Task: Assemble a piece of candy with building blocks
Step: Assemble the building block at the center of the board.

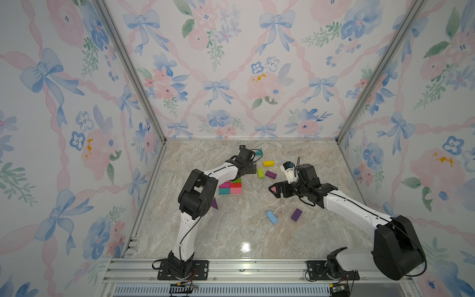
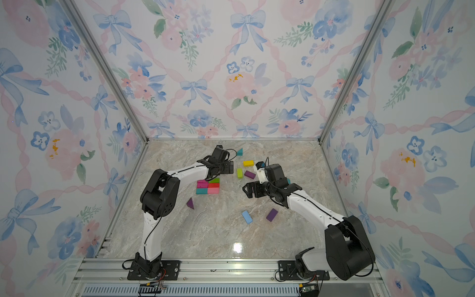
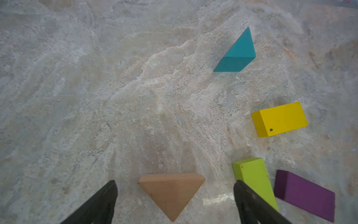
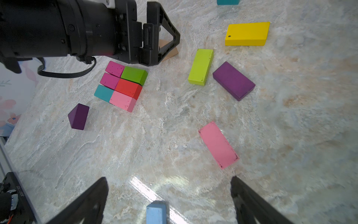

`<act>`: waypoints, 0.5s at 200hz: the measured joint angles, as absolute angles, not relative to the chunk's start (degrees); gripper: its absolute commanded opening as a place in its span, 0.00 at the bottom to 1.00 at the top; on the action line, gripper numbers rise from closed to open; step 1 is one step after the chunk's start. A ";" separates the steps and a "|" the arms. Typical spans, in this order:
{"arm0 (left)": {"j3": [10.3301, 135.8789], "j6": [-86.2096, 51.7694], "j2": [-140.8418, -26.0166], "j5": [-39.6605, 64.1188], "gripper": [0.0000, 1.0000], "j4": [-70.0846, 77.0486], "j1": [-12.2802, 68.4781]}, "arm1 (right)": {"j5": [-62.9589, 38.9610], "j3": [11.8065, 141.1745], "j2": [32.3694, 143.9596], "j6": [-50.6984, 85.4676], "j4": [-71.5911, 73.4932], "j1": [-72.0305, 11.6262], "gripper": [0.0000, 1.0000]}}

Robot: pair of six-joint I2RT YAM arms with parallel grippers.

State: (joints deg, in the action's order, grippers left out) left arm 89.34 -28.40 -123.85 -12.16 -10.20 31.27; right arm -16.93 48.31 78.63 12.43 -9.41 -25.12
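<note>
Three walls (image 1: 231,64) carried pastel wallpaper of blue bows and pink flowers. Aluminium posts (image 1: 133,77) stood at both rear corners. The marble-patterned worktop (image 1: 205,231) showed a bright glare patch (image 1: 245,247) near its front edge.

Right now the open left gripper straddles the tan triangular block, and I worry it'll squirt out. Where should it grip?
The tan triangular block lies triangle face up, point toward the left gripper, so closing on its slanted sides would likely wedge it away. Turn the wrist and come from above: one finger on the long straight side, the other on the point.
</note>
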 measured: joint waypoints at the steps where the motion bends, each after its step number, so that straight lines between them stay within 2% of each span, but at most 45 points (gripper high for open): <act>1: 89.36 -28.40 -123.90 -12.21 0.95 -10.22 31.27 | -16.93 48.29 78.63 12.43 -9.37 -25.12 0.99; 53: 90.78 -28.62 -126.91 -13.30 0.90 -10.57 31.33 | -16.99 48.29 78.63 12.43 -8.78 -24.51 0.99; 100: 93.12 -28.82 -128.57 -13.69 0.78 -10.81 31.46 | -17.17 48.29 78.50 12.43 -8.71 -23.29 0.99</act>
